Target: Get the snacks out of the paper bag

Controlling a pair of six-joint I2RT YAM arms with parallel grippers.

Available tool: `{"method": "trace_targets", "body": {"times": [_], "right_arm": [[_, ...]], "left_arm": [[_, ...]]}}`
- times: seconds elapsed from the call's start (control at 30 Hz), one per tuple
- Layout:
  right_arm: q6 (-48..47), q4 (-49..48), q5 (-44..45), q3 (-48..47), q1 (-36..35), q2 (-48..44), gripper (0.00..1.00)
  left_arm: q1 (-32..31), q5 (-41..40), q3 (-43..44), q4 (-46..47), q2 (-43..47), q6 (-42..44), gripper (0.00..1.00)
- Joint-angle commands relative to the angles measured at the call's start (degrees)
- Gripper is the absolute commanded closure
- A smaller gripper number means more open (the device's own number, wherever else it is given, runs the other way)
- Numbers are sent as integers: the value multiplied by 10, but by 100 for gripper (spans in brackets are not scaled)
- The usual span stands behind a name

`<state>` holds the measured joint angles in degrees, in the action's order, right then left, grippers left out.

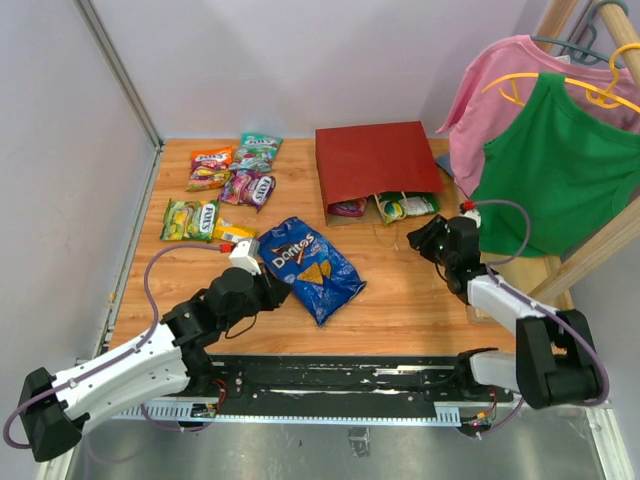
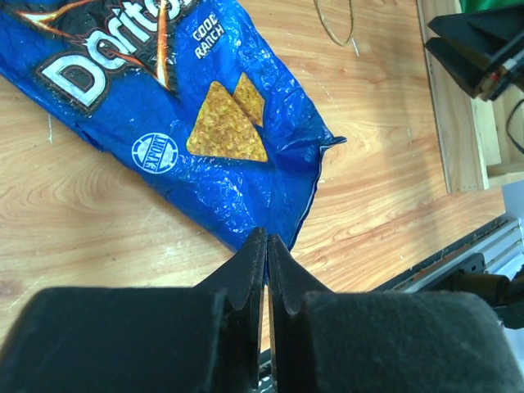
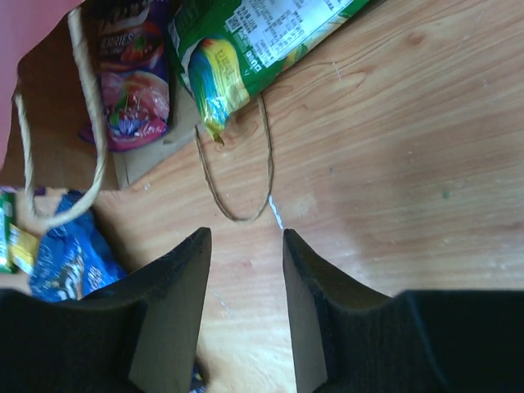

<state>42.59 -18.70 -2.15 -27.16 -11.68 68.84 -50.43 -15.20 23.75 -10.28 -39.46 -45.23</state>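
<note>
The dark red paper bag (image 1: 378, 160) lies flat at the back. A purple packet (image 1: 348, 208) and a green packet (image 1: 408, 206) poke out of its brown mouth; both also show in the right wrist view, the purple packet (image 3: 131, 90) and the green packet (image 3: 246, 49), beside a twisted handle (image 3: 237, 188). The blue Doritos bag (image 1: 305, 265) lies mid-table. My left gripper (image 1: 282, 288) is shut and empty, raised near the Doritos bag. My right gripper (image 1: 425, 240) is open and empty above bare wood, just in front of the bag's mouth.
Orange (image 1: 211, 167), teal (image 1: 256, 150), purple (image 1: 249, 187) and green (image 1: 190, 219) packets and a yellow bar (image 1: 236, 232) lie at the back left. A pink shirt (image 1: 500, 90) and a green shirt (image 1: 565, 170) hang on a wooden rack at the right.
</note>
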Motion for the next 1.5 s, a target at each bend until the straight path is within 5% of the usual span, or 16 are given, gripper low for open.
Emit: {"method": "trace_targets", "body": {"times": [0.0,0.27,0.57,0.9,1.17,1.47], "right_arm": [[122,-137,-51,14,36,68,60],[208,-304,-58,-13,48,240,57],[255,-409,-62,-64,61,375,50],[255,-368,-45,-117,61,407,42],[246,-341,-34,-137,61,425,55],[234,-343,-47,-139,61,416,90]], "left_arm": [[-2,-16,-3,-24,34,8,88],[-2,-1,-12,-40,58,11,46],[-2,-6,-3,-81,95,22,33],[-2,-4,1,-106,124,25,29],[-2,7,17,-112,131,27,29],[-2,9,27,-107,118,33,29]]}}
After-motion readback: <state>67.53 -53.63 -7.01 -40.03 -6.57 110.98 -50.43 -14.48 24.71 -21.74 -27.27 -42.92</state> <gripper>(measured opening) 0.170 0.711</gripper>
